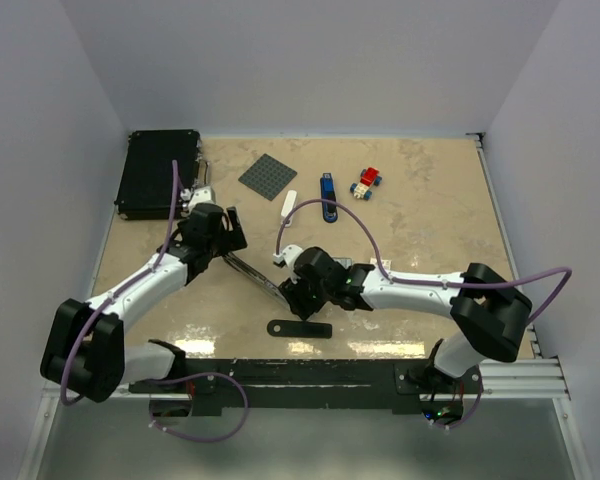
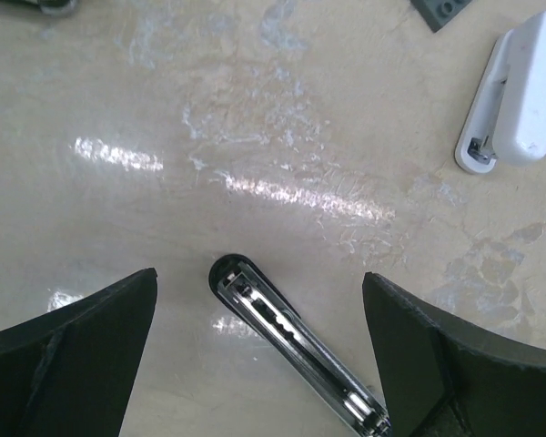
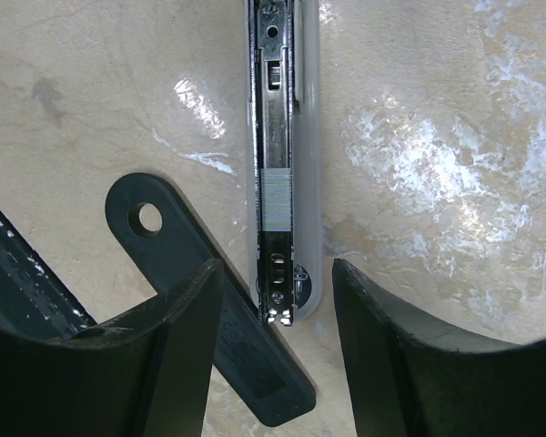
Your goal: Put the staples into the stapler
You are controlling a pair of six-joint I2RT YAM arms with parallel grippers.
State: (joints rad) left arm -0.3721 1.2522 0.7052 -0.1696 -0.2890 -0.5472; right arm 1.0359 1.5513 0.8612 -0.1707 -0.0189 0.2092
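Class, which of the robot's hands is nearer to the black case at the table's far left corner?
Left. The left hand is just off the near right corner of the black case. The right hand is much further toward the near right, straddling the open stapler.

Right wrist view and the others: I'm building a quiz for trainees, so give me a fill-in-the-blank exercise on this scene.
The opened stapler lies ____ the fingers of the right tool. The left tool has its jaws ____. The other stapler, in the left wrist view, is ____ in colour.
Missing words: between; open; white.
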